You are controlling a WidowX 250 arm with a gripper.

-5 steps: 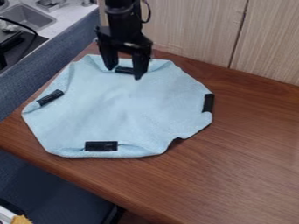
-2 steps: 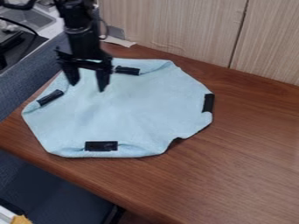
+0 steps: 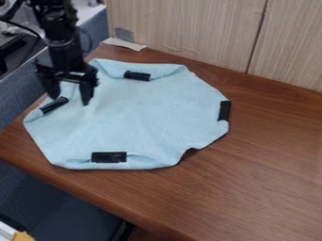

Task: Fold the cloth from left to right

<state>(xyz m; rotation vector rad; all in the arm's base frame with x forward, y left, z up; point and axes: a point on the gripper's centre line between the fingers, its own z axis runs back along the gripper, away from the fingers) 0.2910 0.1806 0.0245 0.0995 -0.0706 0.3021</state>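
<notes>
Wide way in from the right and the near side, tight at the upper left.
Passable low over the table point(image 3: 270, 164) up to the right and near edges of the cloth point(image 3: 141, 117), and from above over its middle and right. Blocked along the back by the upright wood panels point(image 3: 189, 33); blocked at the upper left by the arm point(image 3: 58, 28) and the gripper point(image 3: 70, 96), hanging with fingers apart near the left black strip point(image 3: 54, 105). Bounded beyond the table's left edge by the blue-grey counter side point(image 3: 22, 94).
</notes>
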